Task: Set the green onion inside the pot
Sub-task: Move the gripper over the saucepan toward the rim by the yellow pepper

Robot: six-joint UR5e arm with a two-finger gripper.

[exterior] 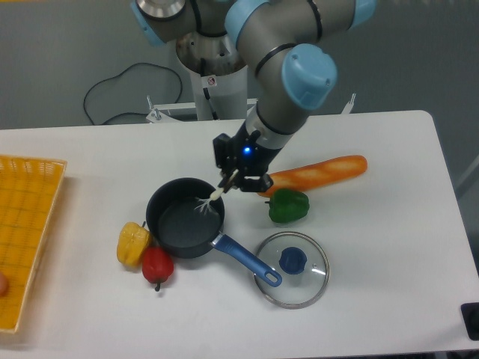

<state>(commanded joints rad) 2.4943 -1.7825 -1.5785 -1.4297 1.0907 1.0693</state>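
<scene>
The pot (179, 228) is a small round dark saucepan left of the table's middle, its blue handle (247, 259) pointing toward the front right. My gripper (238, 179) hangs just above and right of the pot's rim, shut on the green onion (216, 195). Only the onion's white bulb end and wispy roots show, slanting down to the left over the pot's right rim. The arm hides its green leaves.
An orange baguette (323, 170) lies right of the gripper, with a green bell pepper (288, 206) in front of it. A glass lid (292, 268) with a blue knob sits by the handle. Yellow (132, 243) and red (157, 264) peppers touch the pot's left. A yellow basket (26, 232) is far left.
</scene>
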